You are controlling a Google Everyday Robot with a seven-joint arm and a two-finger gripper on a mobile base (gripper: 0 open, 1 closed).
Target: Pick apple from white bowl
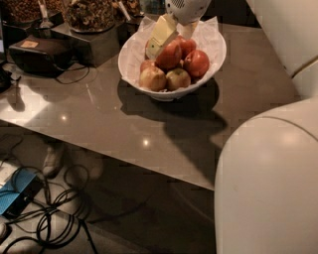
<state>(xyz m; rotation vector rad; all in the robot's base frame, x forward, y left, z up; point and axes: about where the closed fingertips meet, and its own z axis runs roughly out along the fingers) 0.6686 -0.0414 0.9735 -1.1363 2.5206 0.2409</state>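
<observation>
The white bowl [211,59] stands on the grey table near its far edge, lined with crinkled white paper. It holds several apples. A deep red apple [169,54] lies on top at the middle, with other red apples [197,62] beside and behind it. Pale yellow-green apples [152,78] lie at the bowl's front. My gripper [172,37] reaches down from above into the back of the bowl. Its pale tip lies against the upper left of the deep red apple and hides the fruit behind it.
The grey table [109,119] runs to a front edge with the floor below. A black box [42,52] with a cable and jars of snacks [89,15] stand at the back left. My white arm body [268,183] fills the lower right. Cables [44,213] lie on the floor.
</observation>
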